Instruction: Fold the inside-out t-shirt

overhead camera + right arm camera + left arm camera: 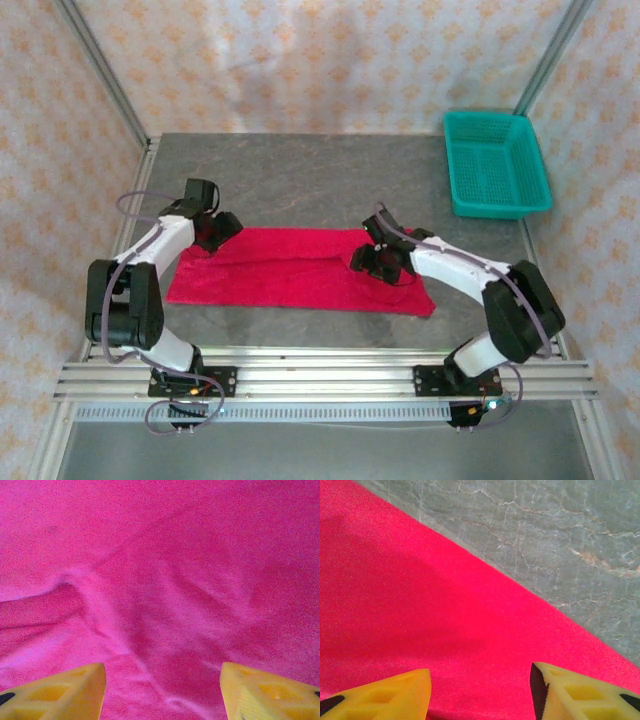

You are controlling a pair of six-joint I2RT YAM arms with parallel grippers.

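We judge the t-shirt (300,272) partly folded into a long flat band. Cross folds remain. The left gripper (480,692) and right gripper (162,692) are partly open and empty.

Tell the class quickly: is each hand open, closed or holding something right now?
Left hand: open over the t-shirt, holding nothing.
Right hand: open over the t-shirt, holding nothing.

Matt fuzzy cloth t-shirt (300,270), veined stone-look table (320,170), perforated plastic basket (495,165)

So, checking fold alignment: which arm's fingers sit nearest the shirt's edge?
The left arm's fingers: the t-shirt ends just ahead at bare table; the right fingers face wrinkled cloth.
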